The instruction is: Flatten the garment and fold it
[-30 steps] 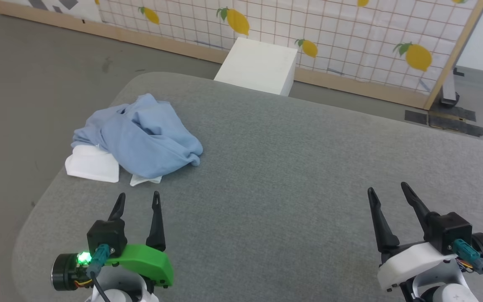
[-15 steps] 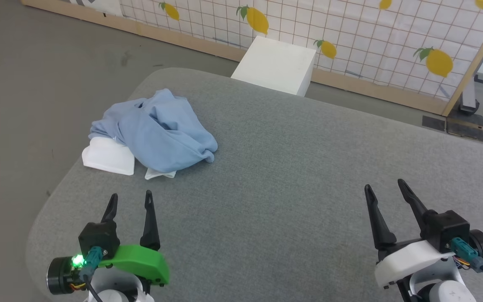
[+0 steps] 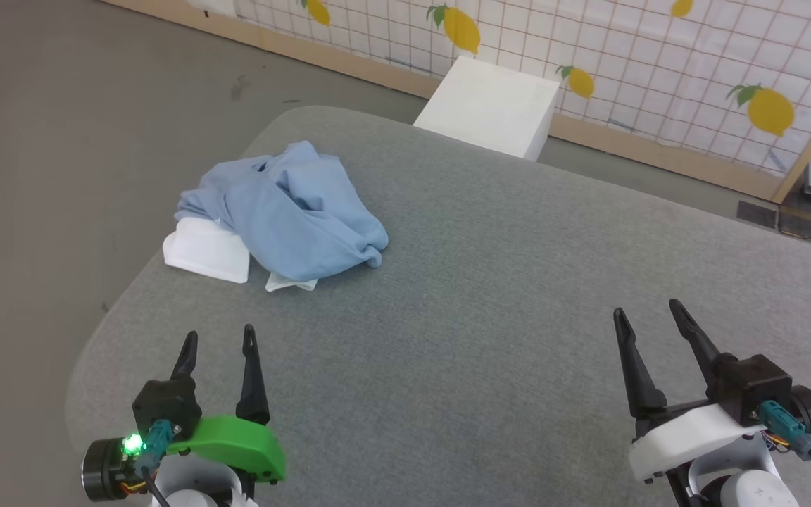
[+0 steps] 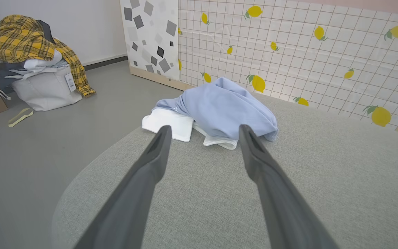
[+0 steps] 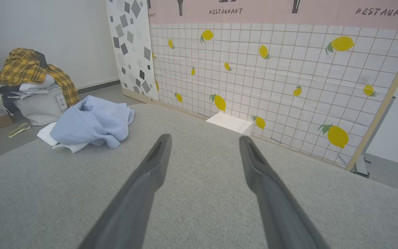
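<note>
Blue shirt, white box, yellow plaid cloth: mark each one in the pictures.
blue shirt (image 3: 293, 211), head view, middle of the crumpled heap.
white box (image 3: 495, 102), head view, its top face.
yellow plaid cloth (image 4: 19, 38), left wrist view, top of the pile.

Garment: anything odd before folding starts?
The light blue garment is bunched in a heap at the grey table's far-left edge, lying over white cloth that sticks out beneath. Can't tell if that cloth is separate.

The crumpled garment (image 3: 293, 211) hides part of the white item (image 3: 205, 255) beneath.
</note>
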You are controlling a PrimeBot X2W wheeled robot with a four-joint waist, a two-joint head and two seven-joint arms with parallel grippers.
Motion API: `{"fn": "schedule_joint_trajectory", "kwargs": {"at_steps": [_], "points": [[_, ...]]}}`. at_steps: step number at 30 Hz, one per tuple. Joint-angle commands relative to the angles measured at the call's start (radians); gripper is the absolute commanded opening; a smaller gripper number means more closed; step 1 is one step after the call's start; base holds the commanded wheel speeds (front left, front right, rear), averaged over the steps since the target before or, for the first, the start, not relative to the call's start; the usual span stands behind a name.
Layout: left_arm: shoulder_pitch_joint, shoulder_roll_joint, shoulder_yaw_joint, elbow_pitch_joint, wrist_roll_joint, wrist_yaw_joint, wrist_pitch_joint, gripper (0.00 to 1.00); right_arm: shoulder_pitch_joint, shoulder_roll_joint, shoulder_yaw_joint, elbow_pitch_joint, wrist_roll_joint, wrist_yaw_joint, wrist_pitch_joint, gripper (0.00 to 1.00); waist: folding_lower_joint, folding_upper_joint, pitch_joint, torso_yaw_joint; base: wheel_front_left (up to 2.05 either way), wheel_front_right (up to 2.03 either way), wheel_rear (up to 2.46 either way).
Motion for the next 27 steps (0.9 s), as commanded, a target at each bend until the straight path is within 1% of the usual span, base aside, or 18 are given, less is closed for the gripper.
{"fn": "schedule_joint_trajectory", "kwargs": {"at_steps": [1,20,27], "points": [[-0.02,0.009,-0.007,0.005,-0.007,0.01,-0.01,1.0,-0.022,0.001,-0.002,0.005,0.003,-0.001,-0.009,1.0,-0.0001,0.0,0.003,0.009,0.0,0.0,0.0],[-0.024,0.028,-0.04,0.03,-0.055,0.051,-0.054,1.0,-0.04,0.002,0.002,0.032,0.017,-0.002,-0.047,1.0,-0.0001,0.0,0.007,0.064,0.0,0.0,0.0],[-0.021,0.034,-0.041,0.027,-0.074,0.07,-0.068,1.0,-0.051,0.002,0.006,0.032,0.022,-0.002,-0.057,1.0,-0.0001,0.0,0.024,0.065,0.0,0.0,0.0]]}}
